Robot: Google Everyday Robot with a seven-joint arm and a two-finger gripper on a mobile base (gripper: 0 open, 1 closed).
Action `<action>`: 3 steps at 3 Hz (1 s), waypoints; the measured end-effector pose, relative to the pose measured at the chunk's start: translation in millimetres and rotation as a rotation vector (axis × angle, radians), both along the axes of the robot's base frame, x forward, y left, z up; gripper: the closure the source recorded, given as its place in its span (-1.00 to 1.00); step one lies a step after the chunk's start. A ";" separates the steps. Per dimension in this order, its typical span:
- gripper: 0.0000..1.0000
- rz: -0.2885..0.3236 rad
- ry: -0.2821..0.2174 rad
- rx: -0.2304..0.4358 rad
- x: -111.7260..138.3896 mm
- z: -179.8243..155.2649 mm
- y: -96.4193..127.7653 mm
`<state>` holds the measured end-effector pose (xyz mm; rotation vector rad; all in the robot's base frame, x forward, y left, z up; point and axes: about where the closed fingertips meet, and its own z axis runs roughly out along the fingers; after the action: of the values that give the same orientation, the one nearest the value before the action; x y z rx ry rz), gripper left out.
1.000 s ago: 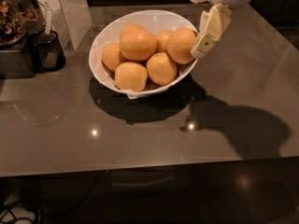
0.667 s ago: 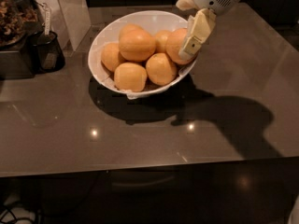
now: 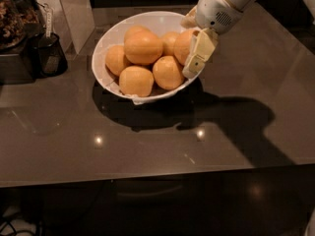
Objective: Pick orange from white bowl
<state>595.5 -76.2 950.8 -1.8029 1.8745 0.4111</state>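
On the right side of the white bowl point(image 3: 147, 17), the scene had changed most. The dark table point(image 3: 147, 151) under the bowl and the bowl itself looked the same as one second before, and the pile of oranges inside it had not shifted. The small black cup point(image 3: 49, 55) stood well apart to the left of the bowl.

The gripper point(image 3: 191, 47) had moved. One second before it hung at the outside of the bowl's right rim; now it had come leftward and down, over that rim and into the bowl. In my judgement this meant that the approach was nearly finished and the closing was the step in hand; the lift was not yet done.

The orange point(image 3: 180, 43) lay against the bowl's right inner wall, on the top layer of the pile. The fingers point(image 3: 198, 55) were spread: one lay across the near right side of this orange, and the other seemed to stand behind it. Whether the pads already touched the skin, I could not tell.

The orange looked almost round, so no long axis was clear. Its stem end was not visible, so I could not tell which way it pointed.
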 end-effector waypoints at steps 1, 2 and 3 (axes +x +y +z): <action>-0.62 0.002 0.006 -0.002 -0.3 -3.3 1.0; -0.16 0.002 0.006 -0.002 -0.3 -3.3 1.1; 0.31 0.002 0.006 -0.002 -0.3 -3.3 1.1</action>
<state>595.2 -75.2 947.5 -1.8064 1.8781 0.4157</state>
